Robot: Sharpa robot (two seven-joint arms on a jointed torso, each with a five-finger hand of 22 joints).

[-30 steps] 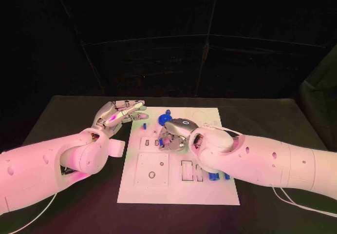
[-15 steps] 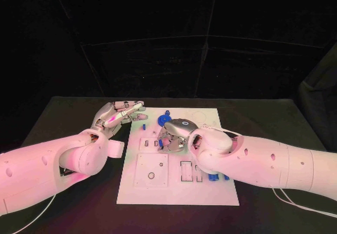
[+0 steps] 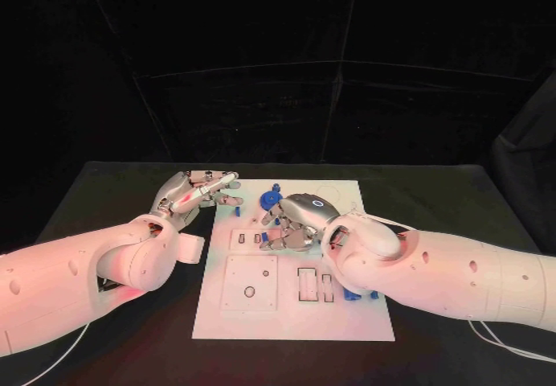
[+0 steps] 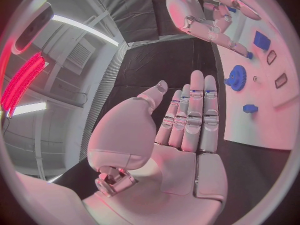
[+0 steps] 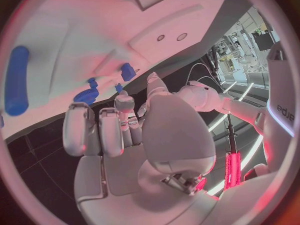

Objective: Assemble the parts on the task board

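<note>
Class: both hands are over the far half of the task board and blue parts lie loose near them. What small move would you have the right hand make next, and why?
Probably lift the right hand a little away from the small blue part just beside its fingers. The hand hangs over the task board with its fingers curled, and it seems to have just let go of that part. The left hand is open beside the board's edge.

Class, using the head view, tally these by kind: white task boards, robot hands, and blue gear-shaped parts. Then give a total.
White task board: 1
Robot hands: 2 (left robot hand, right robot hand)
Blue gear-shaped part: 1
Total: 4
</note>
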